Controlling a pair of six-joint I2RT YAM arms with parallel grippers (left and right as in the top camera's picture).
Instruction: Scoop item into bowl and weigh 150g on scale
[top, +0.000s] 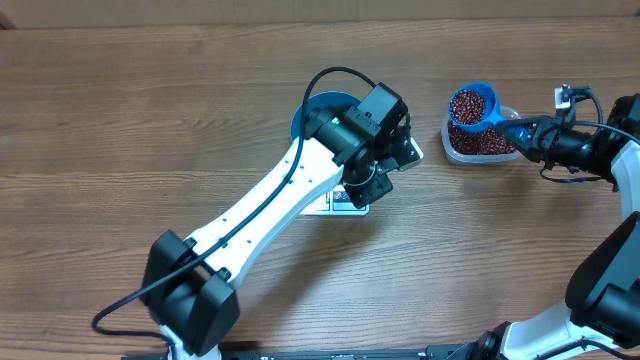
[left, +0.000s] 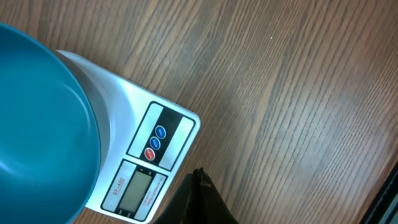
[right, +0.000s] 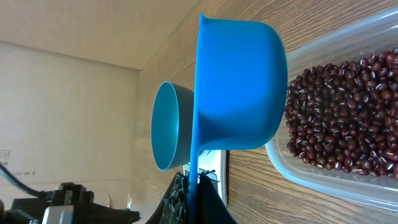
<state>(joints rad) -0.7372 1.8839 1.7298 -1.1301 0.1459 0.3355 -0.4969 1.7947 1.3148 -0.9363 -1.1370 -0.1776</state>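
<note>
Presently, right pincer (right: 194, 199) pinches the scoop (right: 239, 87) handle, holding beans (top: 467, 105) level above the tub (right: 311, 180), 3 o'clock of the scale (left: 155, 155) carrying the bowl (left: 43, 124); left pincer (left: 199, 193) pressed together, empty.

One blue bowl (left: 43, 124) and one white scale (left: 118, 93) are counted near the middle of the table (top: 120, 120). On the scale, three buttons (left: 155, 144) and one display (left: 138, 190) are seen. One blue scoop (right: 239, 87) and one clear tub (right: 311, 180) are found towards the right edge; the beans (right: 336, 118) cannot be counted
</note>
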